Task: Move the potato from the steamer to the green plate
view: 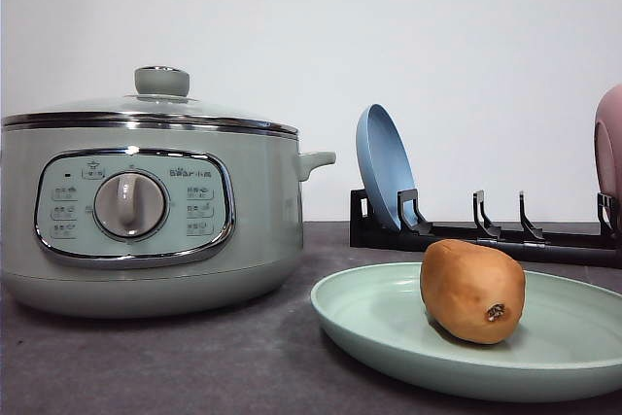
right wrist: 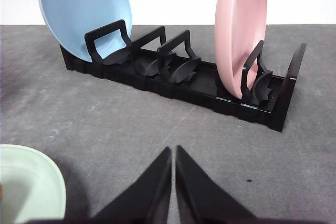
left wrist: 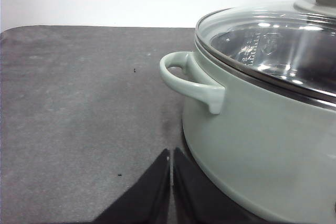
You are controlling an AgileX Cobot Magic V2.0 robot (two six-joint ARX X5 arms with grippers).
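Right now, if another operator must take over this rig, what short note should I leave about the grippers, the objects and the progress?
Left gripper: shut, empty, low over the table beside the steamer.
Right gripper: shut, empty, facing the black dish rack that holds the blue plate and the pink plate.
The potato lies on the green plate, in front of the rack.
The steamer has its glass lid on.
Done: the potato is on the green plate.
Left: nothing seems to remain; perhaps only confirm that the potato rests stable.
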